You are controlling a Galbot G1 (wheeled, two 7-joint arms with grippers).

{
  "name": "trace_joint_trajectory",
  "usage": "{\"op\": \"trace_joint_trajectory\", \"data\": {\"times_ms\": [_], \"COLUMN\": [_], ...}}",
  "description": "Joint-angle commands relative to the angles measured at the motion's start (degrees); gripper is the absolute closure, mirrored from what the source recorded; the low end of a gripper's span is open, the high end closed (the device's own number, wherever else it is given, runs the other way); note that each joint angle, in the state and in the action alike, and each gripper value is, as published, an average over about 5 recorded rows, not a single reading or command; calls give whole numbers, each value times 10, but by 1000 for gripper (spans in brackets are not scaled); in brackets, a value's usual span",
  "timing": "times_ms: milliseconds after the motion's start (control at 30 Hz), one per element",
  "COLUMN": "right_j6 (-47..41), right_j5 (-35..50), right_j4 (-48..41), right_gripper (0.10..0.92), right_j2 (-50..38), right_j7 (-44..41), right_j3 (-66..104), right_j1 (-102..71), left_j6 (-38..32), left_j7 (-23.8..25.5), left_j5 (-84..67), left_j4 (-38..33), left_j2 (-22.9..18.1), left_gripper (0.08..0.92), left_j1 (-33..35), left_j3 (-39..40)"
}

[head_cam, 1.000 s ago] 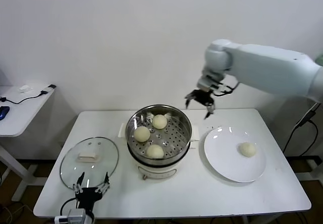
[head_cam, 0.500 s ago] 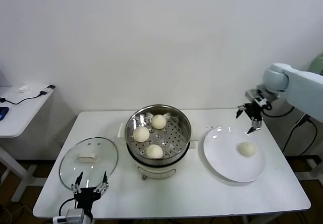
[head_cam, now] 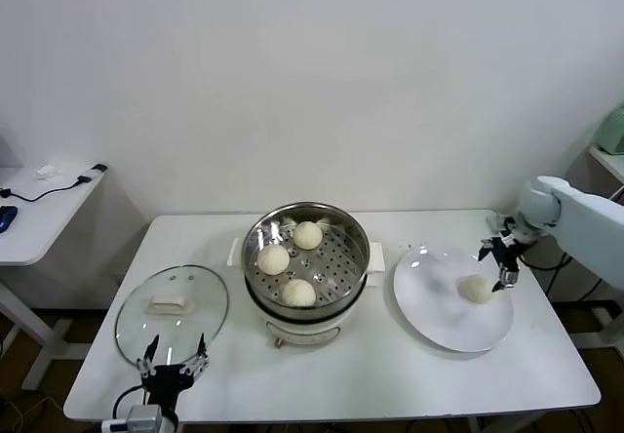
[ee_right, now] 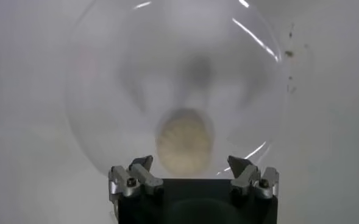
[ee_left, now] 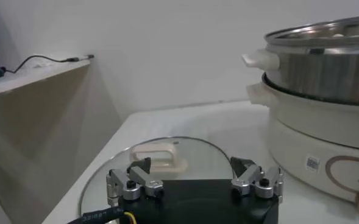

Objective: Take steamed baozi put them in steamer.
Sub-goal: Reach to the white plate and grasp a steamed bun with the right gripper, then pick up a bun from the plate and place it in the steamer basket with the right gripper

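Now the right gripper (head_cam: 501,262), jaws spread wide, hangs just above the last baozi (head_cam: 476,289) on the plate (head_cam: 439,316); next, I judge, lower, close, carry to the steamer (head_cam: 307,257).

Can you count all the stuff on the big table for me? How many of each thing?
Buns: 4, with 3 in the steamer and 1 on the plate
Steamer: 1
Plate: 1
Glass lid: 1
Total: 7
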Motion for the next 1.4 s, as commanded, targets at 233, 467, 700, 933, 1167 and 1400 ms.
{"op": "trace_joint_trajectory", "data": {"times_ms": [233, 467, 700, 933, 1167, 1400], "right_j6": [-25, -29, -28, -33, -72, -148], "right_j5": [-28, -43, -42, -10, 98, 331], "right_j4": [-29, -21, -14, 39, 156, 266], "right_gripper": [203, 209, 273, 383, 428, 431], "right_j2": [23, 17, 13, -12, -34, 18], "right_j7": [37, 38, 41, 29, 27, 51], "right_j3": [69, 69, 77, 49, -82, -152], "right_j1": [-79, -77, -79, -28, 164, 351], "left_j6": [1, 2, 2, 2, 2, 3], "left_j7": [0, 0, 0, 0, 0, 0], "left_j5": [2, 3, 4, 4, 4, -1], "left_j4": [-1, -3, -3, -6, -8, -7], "left_j2": [1, 1, 0, 1, 0, 4], "left_gripper": [177, 177, 177, 177, 177, 177], "left_j1": [2, 4, 5, 6, 7, 3], "left_j3": [2, 4, 7, 8, 11, 13]}}
